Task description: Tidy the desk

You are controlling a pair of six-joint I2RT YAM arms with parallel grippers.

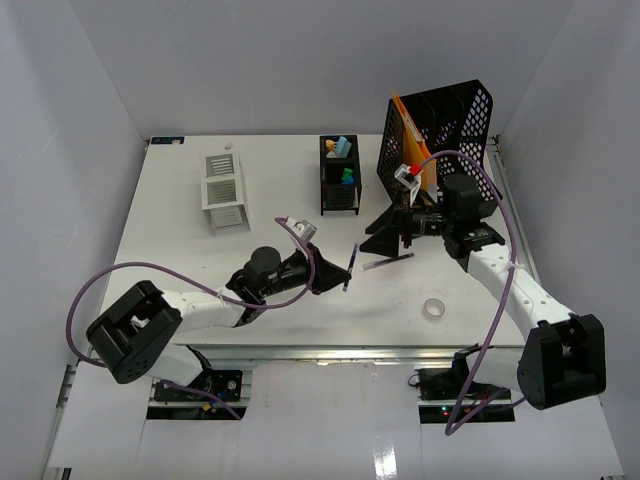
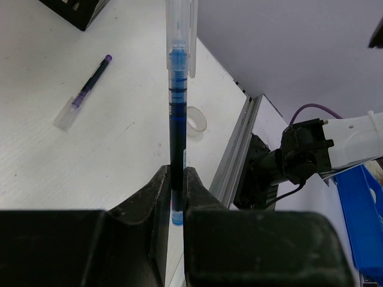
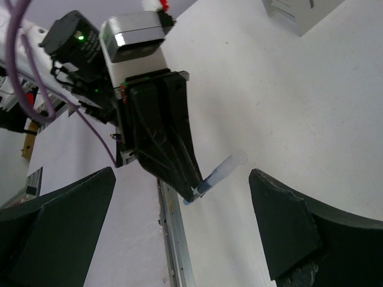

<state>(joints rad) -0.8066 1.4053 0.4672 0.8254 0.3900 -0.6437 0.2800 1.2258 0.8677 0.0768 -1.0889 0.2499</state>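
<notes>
- Desk (image 1: 190,270): big flat white top under everything, metal rail (image 1: 330,352) on edge nearest the arms. Rigid, smooth, prob. slick. Not smth to grip, just the work surface; small items likely skid on it.
- L gripper (image 2: 178,179) clenched on blue pen (image 2: 178,107) near its tail end, on near side of black organizer (image 1: 339,175).
- Pen judged light, stiff, slippery plastic. Best pinched on barrel, not clear cap.
- R gripper (image 1: 385,232) jaws spread wide, empty, near-right of organizer.
- Purple pen (image 2: 87,92) flat on desk, near-right of organizer; tape roll (image 1: 434,309) further out the same way.
</notes>
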